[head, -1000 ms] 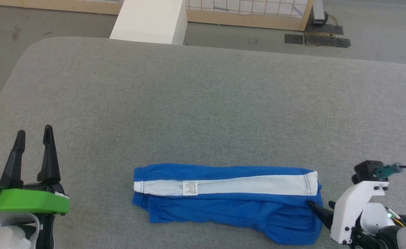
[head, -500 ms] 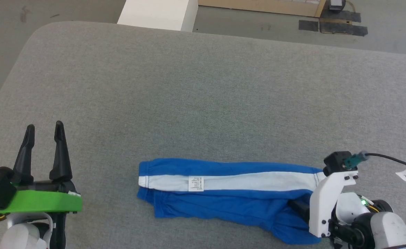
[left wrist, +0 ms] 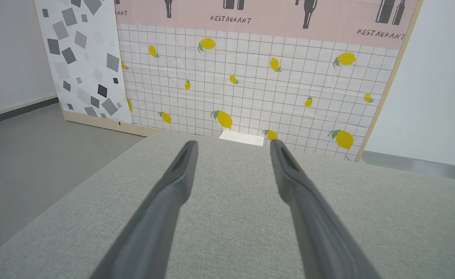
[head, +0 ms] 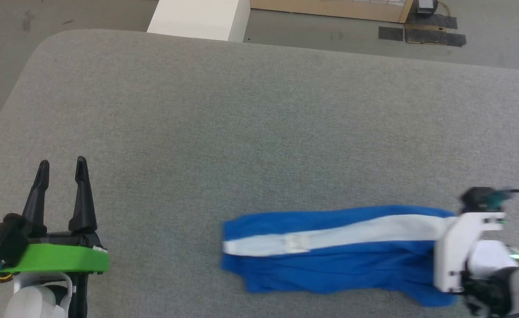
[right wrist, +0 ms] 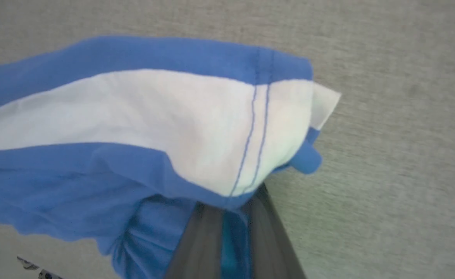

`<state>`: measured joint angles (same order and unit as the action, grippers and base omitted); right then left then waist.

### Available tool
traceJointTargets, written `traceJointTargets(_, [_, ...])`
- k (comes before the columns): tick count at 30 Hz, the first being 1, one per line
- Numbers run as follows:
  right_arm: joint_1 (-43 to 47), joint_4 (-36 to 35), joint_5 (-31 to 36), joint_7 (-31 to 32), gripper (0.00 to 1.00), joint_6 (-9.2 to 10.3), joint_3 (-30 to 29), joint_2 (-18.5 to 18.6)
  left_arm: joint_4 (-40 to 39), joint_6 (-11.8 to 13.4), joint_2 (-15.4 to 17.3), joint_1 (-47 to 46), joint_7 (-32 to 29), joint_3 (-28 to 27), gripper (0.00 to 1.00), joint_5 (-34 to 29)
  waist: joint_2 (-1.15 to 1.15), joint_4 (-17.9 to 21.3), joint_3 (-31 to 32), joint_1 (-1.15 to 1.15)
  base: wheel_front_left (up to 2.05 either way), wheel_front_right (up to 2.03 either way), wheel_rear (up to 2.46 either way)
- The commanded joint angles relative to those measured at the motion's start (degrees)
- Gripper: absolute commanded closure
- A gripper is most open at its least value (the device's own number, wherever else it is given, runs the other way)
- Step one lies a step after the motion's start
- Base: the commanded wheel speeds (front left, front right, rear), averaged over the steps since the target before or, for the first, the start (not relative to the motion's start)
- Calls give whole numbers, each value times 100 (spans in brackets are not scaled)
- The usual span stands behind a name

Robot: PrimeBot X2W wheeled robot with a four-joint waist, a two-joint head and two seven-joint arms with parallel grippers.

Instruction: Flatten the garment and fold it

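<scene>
Royal-blue cloth with a broad white stripe [head: 374, 229]: this is the garment [head: 330, 265], and in the head view we see it lying stretched out on the near right part of the grey tabletop [head: 242, 132]. A small white label [head: 298, 242] sits on the stripe, too blurred to read. At the garment's right end we find the right tool [head: 446, 260]; its white mount covers the fingers here. The left tool [head: 62, 162] is at the lower left, well apart from the garment, with its two dark fingers spread and nothing between them. A white block [head: 197, 20] stands on the floor behind the far edge.

In the left wrist view we look along the left tool [left wrist: 233, 143]. Its fingers are apart and empty above the bare tabletop [left wrist: 231, 232], and a panel with lemons [left wrist: 250, 77] stands behind.

In the right wrist view the right tool [right wrist: 229, 221] has its fingers close together, with blue cloth pinched between them. The garment [right wrist: 95, 112] hangs over the fingertips, and its hemmed white corner points to the upper right.
</scene>
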<state>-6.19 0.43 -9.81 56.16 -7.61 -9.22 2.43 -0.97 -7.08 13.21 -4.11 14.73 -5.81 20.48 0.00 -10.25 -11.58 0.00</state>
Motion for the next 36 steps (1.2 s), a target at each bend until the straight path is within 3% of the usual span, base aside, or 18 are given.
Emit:
traceJointTargets(1, [-21,-18,157,79,100,12,-199,104,7,-39,37,4,27,24,0,10,0,18,1,0,0,0,0])
traceJointTargets(7, [-16,-78,737,365,100,12,-1005,288,21,-40,74,6,27,107,0,36,0,75,35,0,0,0,0])
traceJointTargets(11, [-3,-135,856,452,100,12,-1018,408,44,-40,70,26,27,143,0,34,0,86,125,0,0,0,0])
traceJointTargets(19, [326,-1374,321,1314,100,12,-10,752,40,-40,-48,238,27,98,0,67,0,150,346,0,0,0,0])
traceJointTargets(25, [475,-2250,-289,1881,100,12,650,523,30,-40,-148,344,27,124,0,85,0,165,387,0,0,0,0])
traceJointTargets(30, [374,-2125,-590,1796,100,12,1193,244,43,-40,-166,350,27,189,0,114,0,124,381,0,0,0,0])
traceJointTargets(36, [130,-1473,-749,1287,100,12,1737,75,75,-40,-162,341,27,333,0,168,0,-61,351,0,0,0,0])
